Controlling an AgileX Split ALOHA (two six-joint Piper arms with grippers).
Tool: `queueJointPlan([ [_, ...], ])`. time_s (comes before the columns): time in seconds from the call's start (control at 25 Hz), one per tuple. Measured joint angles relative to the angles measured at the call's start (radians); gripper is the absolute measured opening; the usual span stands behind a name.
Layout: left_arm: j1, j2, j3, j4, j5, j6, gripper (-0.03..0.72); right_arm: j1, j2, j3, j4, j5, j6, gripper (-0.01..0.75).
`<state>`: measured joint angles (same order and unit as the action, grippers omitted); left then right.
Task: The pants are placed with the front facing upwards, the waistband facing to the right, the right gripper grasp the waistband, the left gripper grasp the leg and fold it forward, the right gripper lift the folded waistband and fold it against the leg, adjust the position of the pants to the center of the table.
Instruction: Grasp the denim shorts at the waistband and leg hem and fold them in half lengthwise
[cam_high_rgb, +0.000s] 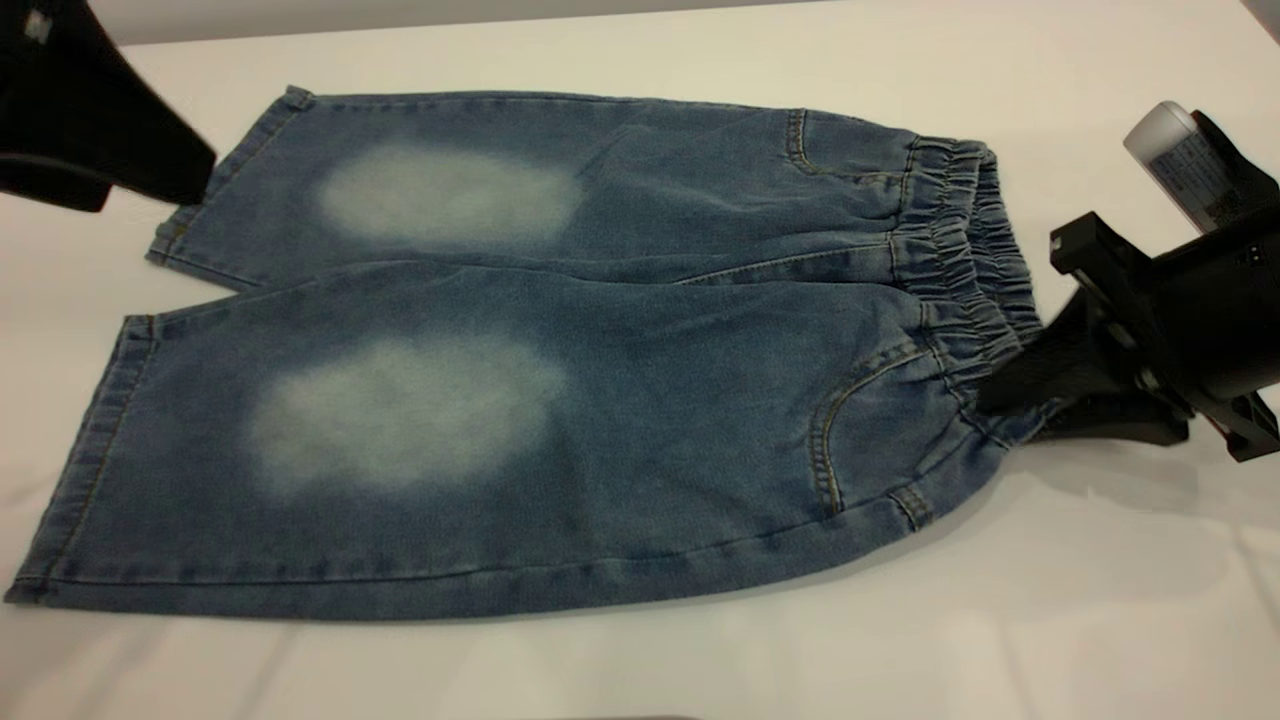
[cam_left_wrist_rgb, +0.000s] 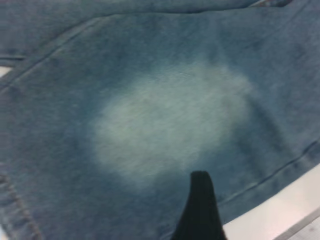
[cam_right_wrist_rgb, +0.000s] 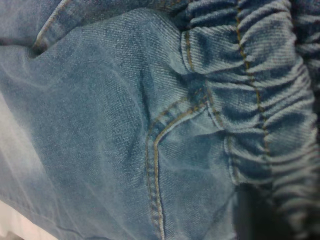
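exterior view: i see the pants (cam_high_rgb: 560, 400) spread flat on the white table (cam_high_rgb: 1000, 620), front up, both legs pointing to the view's left and the waistband (cam_high_rgb: 965, 265) at the right. each leg carries a pale faded oval, one on the far leg (cam_high_rgb: 450, 195) and one on the near leg (cam_high_rgb: 405, 410). a curved pocket seam (cam_high_rgb: 850, 410) in tan stitching sits on the near side just beside the waistband.

right gripper (cam_high_rgb: 1010, 395): at the near end of the waistband, its black fingers pinching the gathered denim there; the cloth at that corner is drawn up into a small peak toward the fingers. a pale grey cylinder (cam_high_rgb: 1180, 165) shows above the gripper body.

left gripper (cam_high_rgb: 190, 185): at the view's upper left, its tip just beside the hem of the far leg (cam_high_rgb: 225, 165); its fingers are spread, and it is held well above the cloth, not touching it.

left wrist view: one black fingertip (cam_left_wrist_rgb: 201, 200) lies over the denim at the rim of a faded patch, with a strip of table at the leg's edge.

right wrist view: ruched waistband and pocket stitching fill the picture at close range.
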<state>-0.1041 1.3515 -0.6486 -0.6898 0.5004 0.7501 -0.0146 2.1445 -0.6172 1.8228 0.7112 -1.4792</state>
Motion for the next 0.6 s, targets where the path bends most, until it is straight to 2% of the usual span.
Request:
queueJointPlan([
  [0.08, 0.0, 0.029, 0.0, 0.05, 0.0, -0.001, 0.516, 0.0, 0.0, 0.0, 0.001, 0.009, -0.005, 0.041],
  [0.36, 0.0, 0.203, -0.001, 0.33, 0.02, -0.042, 0.506, 0.0, 0.0, 0.0, 0.002, 0.024, -0.008, 0.037],
  [0.6, 0.0, 0.315, -0.009, 0.654, -0.001, -0.228, 0.506, 0.0, 0.0, 0.0, 0.002, 0.067, -0.01, 0.038],
])
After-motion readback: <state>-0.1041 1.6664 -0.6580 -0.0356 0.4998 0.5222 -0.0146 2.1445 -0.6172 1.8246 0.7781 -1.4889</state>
